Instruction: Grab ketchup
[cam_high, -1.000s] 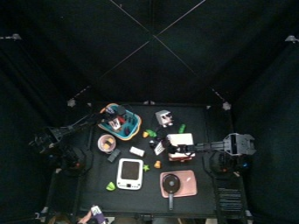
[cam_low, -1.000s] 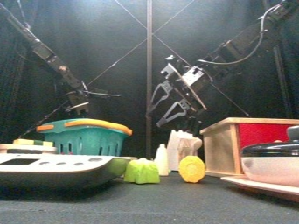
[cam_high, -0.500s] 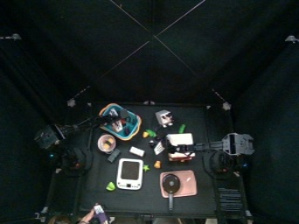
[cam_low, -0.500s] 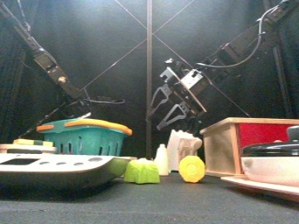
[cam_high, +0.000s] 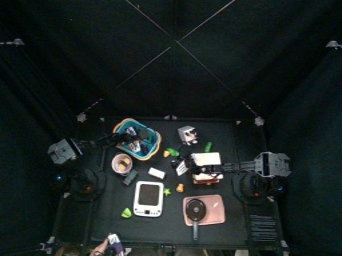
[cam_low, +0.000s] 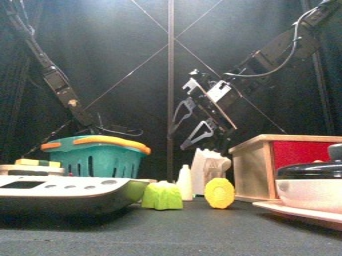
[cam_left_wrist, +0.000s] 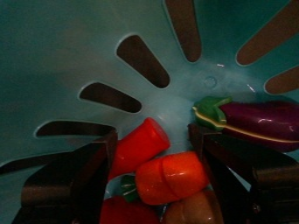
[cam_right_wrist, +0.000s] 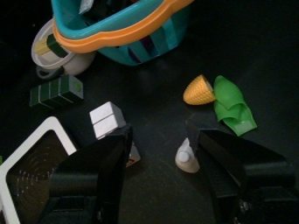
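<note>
Table items unmoved; left end effector (cam_left_wrist: 149, 188) lower in basket (cam_left_wrist: 70, 70), both spread wide, empty

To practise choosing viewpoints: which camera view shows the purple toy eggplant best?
The left wrist view: the eggplant lies large inside the teal basket. From above it is too small to tell; the front view shows only the basket's outside, the right wrist view just a little of its inside.
</note>
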